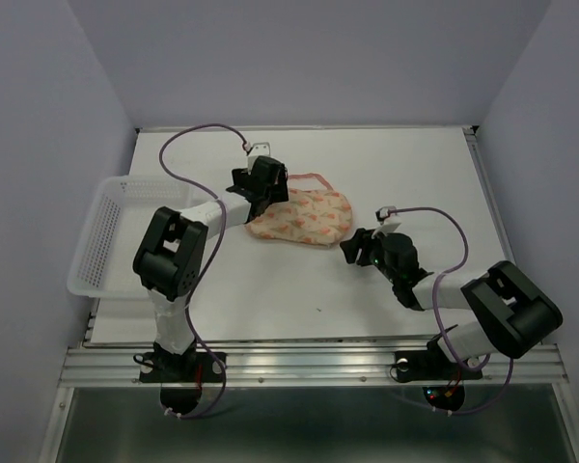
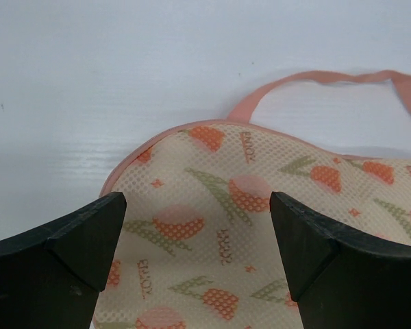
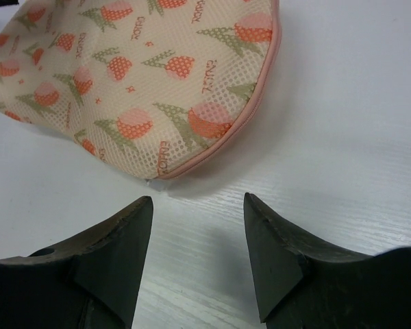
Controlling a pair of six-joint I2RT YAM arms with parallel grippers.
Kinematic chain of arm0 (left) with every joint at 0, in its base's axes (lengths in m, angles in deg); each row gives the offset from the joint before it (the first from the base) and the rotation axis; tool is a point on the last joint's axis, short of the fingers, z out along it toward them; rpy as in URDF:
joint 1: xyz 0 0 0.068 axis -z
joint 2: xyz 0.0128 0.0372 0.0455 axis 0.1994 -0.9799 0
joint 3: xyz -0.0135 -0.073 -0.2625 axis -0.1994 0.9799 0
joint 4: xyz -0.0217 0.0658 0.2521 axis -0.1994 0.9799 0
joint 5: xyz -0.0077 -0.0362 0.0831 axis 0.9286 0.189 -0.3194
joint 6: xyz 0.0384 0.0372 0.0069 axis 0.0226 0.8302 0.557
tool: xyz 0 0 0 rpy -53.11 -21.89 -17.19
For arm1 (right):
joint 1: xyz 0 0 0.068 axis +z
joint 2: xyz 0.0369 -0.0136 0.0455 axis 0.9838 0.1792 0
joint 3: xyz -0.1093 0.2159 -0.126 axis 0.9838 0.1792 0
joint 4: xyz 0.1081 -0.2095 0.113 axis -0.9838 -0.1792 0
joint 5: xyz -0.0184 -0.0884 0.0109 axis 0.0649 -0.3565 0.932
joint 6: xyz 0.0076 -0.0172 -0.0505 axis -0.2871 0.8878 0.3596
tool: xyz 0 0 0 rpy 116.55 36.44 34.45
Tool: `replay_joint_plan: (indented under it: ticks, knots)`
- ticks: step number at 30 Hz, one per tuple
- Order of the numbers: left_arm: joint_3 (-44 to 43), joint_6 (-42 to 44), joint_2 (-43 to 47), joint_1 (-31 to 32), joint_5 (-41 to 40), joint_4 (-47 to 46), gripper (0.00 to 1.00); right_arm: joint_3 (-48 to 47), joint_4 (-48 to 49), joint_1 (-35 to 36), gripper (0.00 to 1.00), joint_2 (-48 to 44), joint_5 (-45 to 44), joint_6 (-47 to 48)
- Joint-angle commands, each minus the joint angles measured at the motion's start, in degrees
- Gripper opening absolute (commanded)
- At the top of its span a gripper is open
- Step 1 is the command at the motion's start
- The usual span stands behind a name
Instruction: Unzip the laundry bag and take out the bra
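The laundry bag (image 1: 304, 218) lies flat in the middle of the table, peach-pink with orange print, its pink loop (image 1: 309, 177) trailing toward the back. It looks zipped shut. My left gripper (image 1: 262, 200) hangs open over the bag's left end; in the left wrist view the bag (image 2: 212, 226) fills the gap between the fingers (image 2: 89, 233). My right gripper (image 1: 351, 245) is open just right of the bag; in the right wrist view the bag's pink rim (image 3: 212, 147) lies a little beyond the fingertips (image 3: 133, 219). The bra is hidden.
A clear plastic mesh basket (image 1: 111, 231) stands at the table's left edge. Purple cables loop above both arms. White walls close in the back and sides.
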Motion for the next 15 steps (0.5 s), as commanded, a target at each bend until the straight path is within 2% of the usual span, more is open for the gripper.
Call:
replay_joint_plan:
  ticks: [1, 8, 15]
  knots:
    - [-4.5, 2.2, 4.5, 0.9, 0.8, -2.2, 0.99, -1.3, 2.3, -0.3, 0.61, 1.6, 4.3, 1.5]
    - [0.0, 0.2, 10.5, 9.1, -1.8, -1.1, 0.99, 1.0, 9.3, -0.3, 0.57, 5.7, 10.5, -0.3]
    - [-0.7, -1.0, 5.1, 14.5, -1.3, -1.1, 0.99, 0.1, 12.0, 0.9, 0.58, 8.9, 9.9, 0.7]
